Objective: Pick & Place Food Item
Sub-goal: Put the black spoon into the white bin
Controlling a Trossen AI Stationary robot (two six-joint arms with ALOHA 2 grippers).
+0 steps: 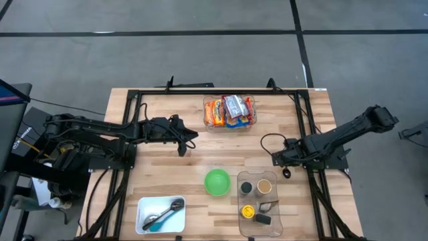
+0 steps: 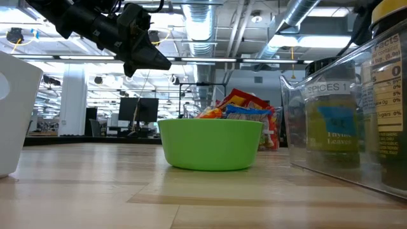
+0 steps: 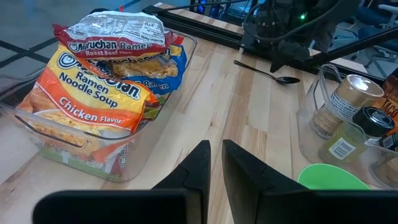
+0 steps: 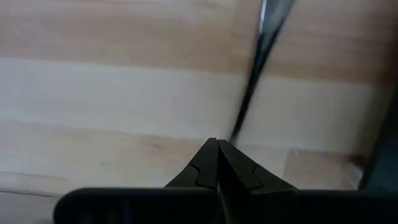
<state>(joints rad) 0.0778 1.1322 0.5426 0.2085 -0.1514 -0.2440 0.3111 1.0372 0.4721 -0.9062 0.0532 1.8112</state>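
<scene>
Ramen packets (image 1: 229,110) (image 3: 99,93) lie piled in a clear bin (image 1: 208,124) at the table's far middle. A green bowl (image 1: 217,182) (image 2: 210,143) stands empty near the front. My left gripper (image 1: 194,138) (image 3: 215,165) hovers left of the bin, tilted slightly down toward it, shut to a narrow slit with nothing in it. My right gripper (image 1: 275,159) (image 4: 217,144) points down at the table on the right, shut and empty. Its tips stand just beside the handle of a black spoon (image 1: 286,173) (image 4: 255,68) that lies flat on the wood.
A clear bin (image 1: 242,224) with spice jars (image 1: 265,185) stands right of the bowl, near the front edge. A white bin (image 1: 142,207) with utensils sits at the front left. A black frame rail (image 1: 221,92) runs along the far edge, and a cable (image 1: 267,139) loops beside my right arm.
</scene>
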